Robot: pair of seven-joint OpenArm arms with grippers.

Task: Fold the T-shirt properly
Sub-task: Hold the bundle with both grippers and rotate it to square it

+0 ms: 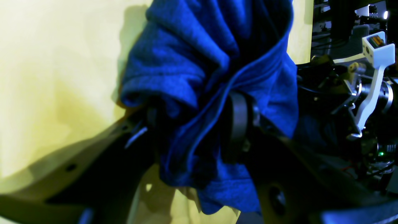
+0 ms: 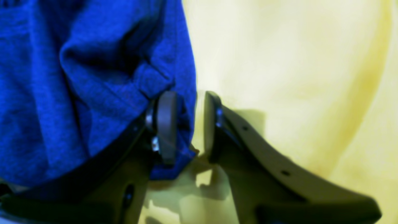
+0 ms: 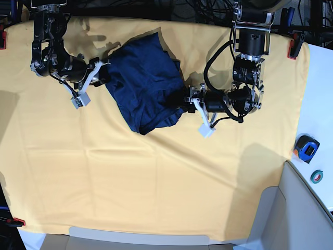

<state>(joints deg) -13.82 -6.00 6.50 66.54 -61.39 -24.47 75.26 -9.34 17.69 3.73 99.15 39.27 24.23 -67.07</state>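
Note:
The T-shirt point(image 3: 148, 88) lies crumpled in a dark navy heap on the yellow cloth, at the upper middle of the base view. My left gripper point(image 3: 183, 101) is at its right edge. In the left wrist view the left gripper point(image 1: 192, 121) is closing around a thick gathered bunch of the T-shirt point(image 1: 186, 62), and one dark pad point(image 1: 239, 121) shows against the fabric. My right gripper point(image 3: 104, 73) is at the shirt's left edge. In the right wrist view the right gripper point(image 2: 188, 121) holds its jaws a narrow gap apart, with the T-shirt point(image 2: 77, 93) hem edge between the pads and touching the left one.
A yellow cloth point(image 3: 130, 177) covers most of the table and is clamped at its corners by red clips point(image 3: 292, 44). A blue tape measure point(image 3: 307, 147) and a tape roll point(image 3: 317, 176) lie on the white surface at the right. Cables and hardware run along the far edge.

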